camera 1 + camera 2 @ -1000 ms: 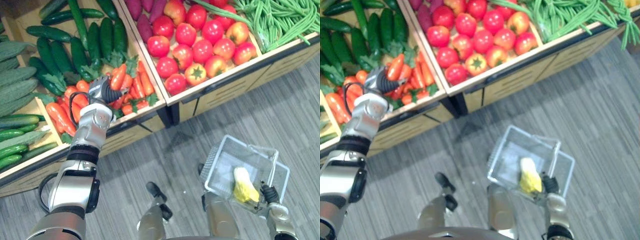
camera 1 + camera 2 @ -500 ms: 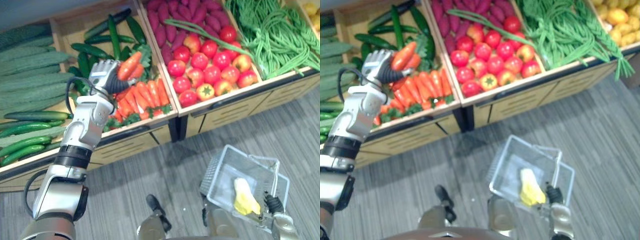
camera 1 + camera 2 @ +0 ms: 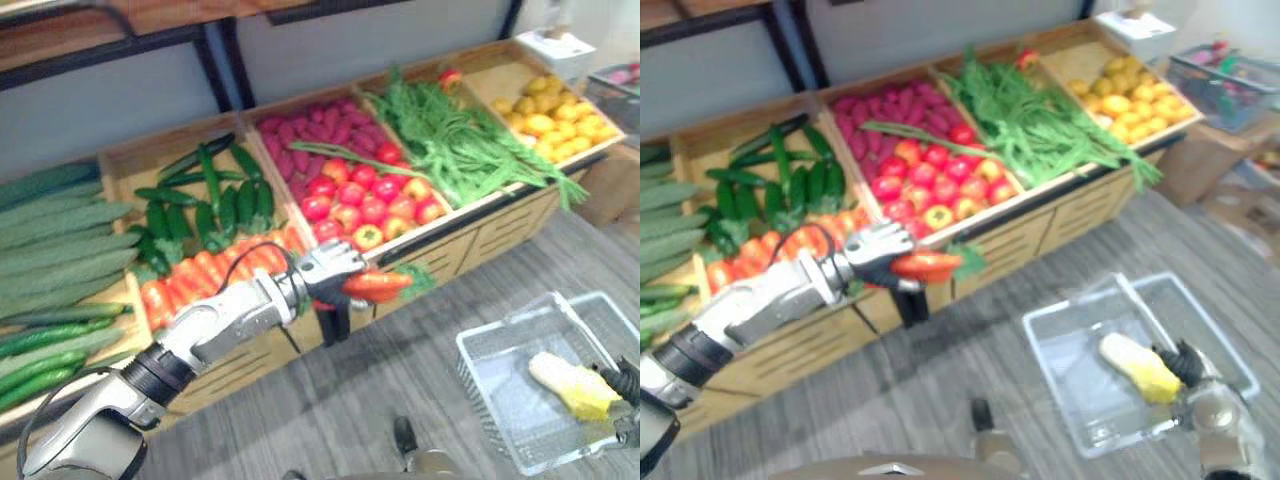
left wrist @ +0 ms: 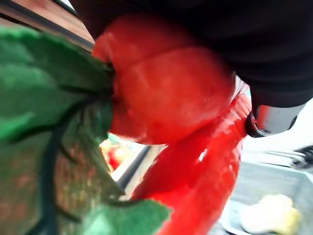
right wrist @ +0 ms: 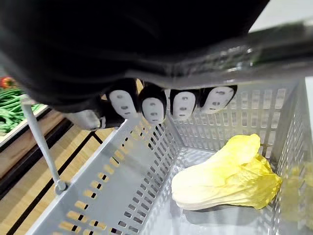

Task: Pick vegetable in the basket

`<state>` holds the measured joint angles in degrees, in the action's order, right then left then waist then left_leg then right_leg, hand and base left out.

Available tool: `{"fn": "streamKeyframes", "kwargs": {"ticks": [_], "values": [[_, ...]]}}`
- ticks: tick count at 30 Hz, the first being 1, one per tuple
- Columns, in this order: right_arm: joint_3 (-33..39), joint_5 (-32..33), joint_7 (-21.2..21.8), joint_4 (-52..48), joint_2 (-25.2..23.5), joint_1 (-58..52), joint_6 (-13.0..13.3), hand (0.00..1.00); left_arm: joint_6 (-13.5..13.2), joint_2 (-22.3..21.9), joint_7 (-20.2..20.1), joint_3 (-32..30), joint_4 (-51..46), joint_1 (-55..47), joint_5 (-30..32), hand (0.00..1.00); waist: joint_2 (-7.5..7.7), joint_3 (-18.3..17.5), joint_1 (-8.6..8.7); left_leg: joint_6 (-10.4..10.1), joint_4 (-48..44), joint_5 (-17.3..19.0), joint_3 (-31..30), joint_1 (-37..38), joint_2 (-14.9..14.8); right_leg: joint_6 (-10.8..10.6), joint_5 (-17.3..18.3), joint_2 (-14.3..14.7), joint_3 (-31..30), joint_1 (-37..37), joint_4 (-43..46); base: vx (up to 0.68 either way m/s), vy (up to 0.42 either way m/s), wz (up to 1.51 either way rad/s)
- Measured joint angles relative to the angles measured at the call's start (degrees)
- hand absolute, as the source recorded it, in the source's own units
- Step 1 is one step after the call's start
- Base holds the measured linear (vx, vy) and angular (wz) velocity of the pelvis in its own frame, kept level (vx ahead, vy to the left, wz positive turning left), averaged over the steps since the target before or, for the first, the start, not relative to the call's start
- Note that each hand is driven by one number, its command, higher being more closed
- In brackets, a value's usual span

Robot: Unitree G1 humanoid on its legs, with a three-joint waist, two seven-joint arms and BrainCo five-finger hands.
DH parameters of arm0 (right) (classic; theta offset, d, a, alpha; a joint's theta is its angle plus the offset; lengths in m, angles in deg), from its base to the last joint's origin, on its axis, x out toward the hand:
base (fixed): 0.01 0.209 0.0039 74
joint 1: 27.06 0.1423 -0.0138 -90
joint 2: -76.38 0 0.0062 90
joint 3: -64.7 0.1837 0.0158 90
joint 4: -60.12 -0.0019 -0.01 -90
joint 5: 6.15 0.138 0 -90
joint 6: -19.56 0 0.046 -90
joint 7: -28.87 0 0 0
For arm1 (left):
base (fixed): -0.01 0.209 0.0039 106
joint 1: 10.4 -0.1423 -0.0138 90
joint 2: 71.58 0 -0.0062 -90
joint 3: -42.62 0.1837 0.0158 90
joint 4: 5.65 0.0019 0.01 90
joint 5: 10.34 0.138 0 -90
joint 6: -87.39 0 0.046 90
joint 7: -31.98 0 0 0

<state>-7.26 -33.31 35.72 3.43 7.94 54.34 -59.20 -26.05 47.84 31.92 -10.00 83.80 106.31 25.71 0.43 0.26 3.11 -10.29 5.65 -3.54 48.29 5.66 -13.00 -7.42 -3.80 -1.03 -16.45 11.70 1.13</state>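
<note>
**A:** What's nearest the robot?

**B:** The grey slotted basket (image 3: 505, 395), low on its right side. The right hand (image 5: 153, 108) has its fingers curled round the basket's handle (image 5: 288, 39). One yellow cabbage (image 5: 225, 181) lies on the basket's bottom, near a side wall.

**A:** And the vegetable it is after?

**B:** That is a pair of carrots, gripped in the left hand (image 3: 330, 268). Fingers and thumb close round their thick ends, and the green leaves (image 3: 416, 279) stick out on the basket's side. The carrots hang over the grey plank floor (image 3: 340, 400), just off the front edge of the wooden stall (image 3: 490, 235). They are well apart from the basket and not above it.

**A:** Further back?

**B:** The stall's bins. Right behind the hand is the heap of carrots (image 3: 200, 275), with dark cucumbers (image 3: 205, 205) beyond it and paler, longer cucumbers to the robot's left. Next bin along holds tomatoes (image 3: 365, 200) in front and purple sweet potatoes (image 3: 305, 125) at the back. Then come green beans (image 3: 450, 150), some trailing over the front edge, and, farthest right, a bin of yellow fruit (image 3: 545, 105) whose kind I cannot tell.
</note>
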Motion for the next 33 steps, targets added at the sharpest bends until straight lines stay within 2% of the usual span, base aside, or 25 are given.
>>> {"fn": "streamKeyframes", "kwargs": {"ticks": [6,13,17,23,33], "values": [[-11.1,-0.2,1.2,-5.4,5.2,2.2,2.9,1.00,-2.1,-1.4,-3.5,10.0,0.2,0.2,-2.3,1.00,-0.35,-1.8,2.03,-1.5,-0.2,1.1,7.6,4.7,-0.5,0.0,0.0,3.1,-6.4,-0.1,0.8,0.01,-0.012,-0.67],[-23.8,0.2,5.2,-10.9,8.7,6.5,4.6,1.00,-2.4,-5.5,-5.7,14.4,1.7,0.9,-4.9,1.00,-0.37,-2.3,4.35,-3.2,-1.8,3.0,13.0,7.7,-0.8,0.2,-0.1,5.1,-11.0,-0.2,1.6,-0.02,0.007,-0.41],[-29.7,0.4,6.5,-13.2,9.6,9.9,6.3,1.00,-2.3,-8.2,-6.7,15.1,4.5,1.1,-6.2,1.00,-0.37,-2.3,4.86,-3.8,-4.8,5.2,15.3,9.5,-1.8,0.2,-0.1,5.9,-13.0,-1.0,2.1,-0.04,0.000,-0.33],[-36.8,0.4,7.2,-17.3,12.0,15.3,6.6,1.00,-2.3,-10.8,-7.2,16.6,5.9,0.8,-6.2,1.00,-0.33,-2.4,4.81,-4.4,-9.2,7.9,18.8,10.9,-2.7,-0.3,0.3,7.0,-16.6,-1.0,2.8,-0.09,-0.008,-0.32],[-41.5,1.4,7.4,-25.2,10.5,20.8,7.0,1.00,-2.2,-17.5,-7.5,16.4,8.3,-2.8,-6.2,1.00,-0.26,-2.4,4.62,-4.7,-15.2,11.2,23.2,12.8,-5.2,-0.1,-0.2,9.6,-21.1,-0.9,4.7,-0.06,-0.011,-0.25]]}}
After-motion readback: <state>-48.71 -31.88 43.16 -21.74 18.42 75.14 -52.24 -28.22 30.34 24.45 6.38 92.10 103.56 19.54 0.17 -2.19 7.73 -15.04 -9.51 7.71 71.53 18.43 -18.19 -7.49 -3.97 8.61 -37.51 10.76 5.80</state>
